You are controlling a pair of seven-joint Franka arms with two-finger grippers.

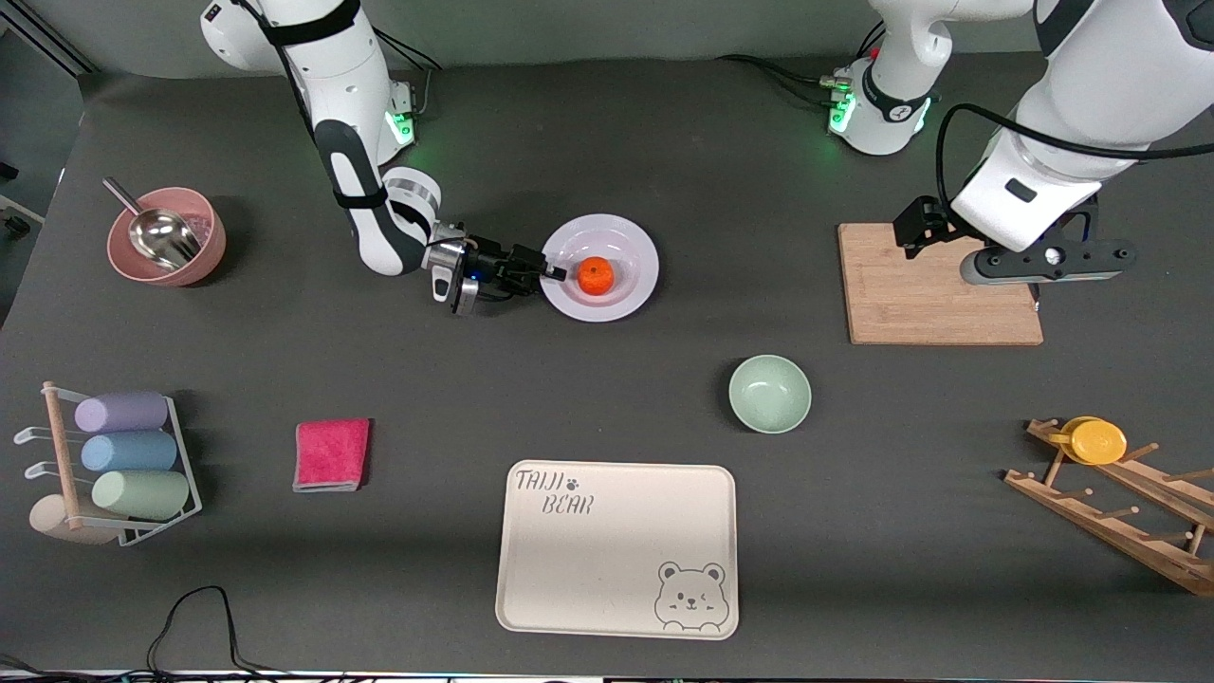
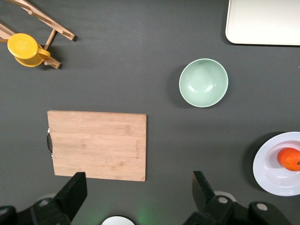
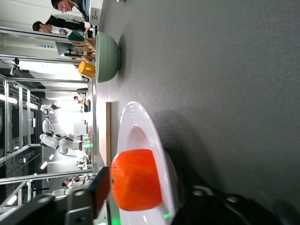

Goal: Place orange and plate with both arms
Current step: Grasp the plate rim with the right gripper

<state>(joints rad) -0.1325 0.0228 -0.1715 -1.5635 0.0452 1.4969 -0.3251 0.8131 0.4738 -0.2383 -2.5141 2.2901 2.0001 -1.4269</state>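
Right hand closing on plate rim, orange inside. Green bowl nearer front camera, bear tray nearer again. Left hand released, waits over cutting board.

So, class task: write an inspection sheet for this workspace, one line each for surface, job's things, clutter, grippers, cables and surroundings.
Surface: dark grey table.
Job's things: orange sits in the plate.
Clutter: green bowl, bear tray, cutting board, pink cloth, pink bowl holding a metal scoop, cup rack, wooden rack with a yellow cup.
Grippers: right gripper at the plate's rim, fingers astride it; left gripper open over the cutting board.
Cables: black cables at the table's near edge.
Surroundings: people standing off the table.
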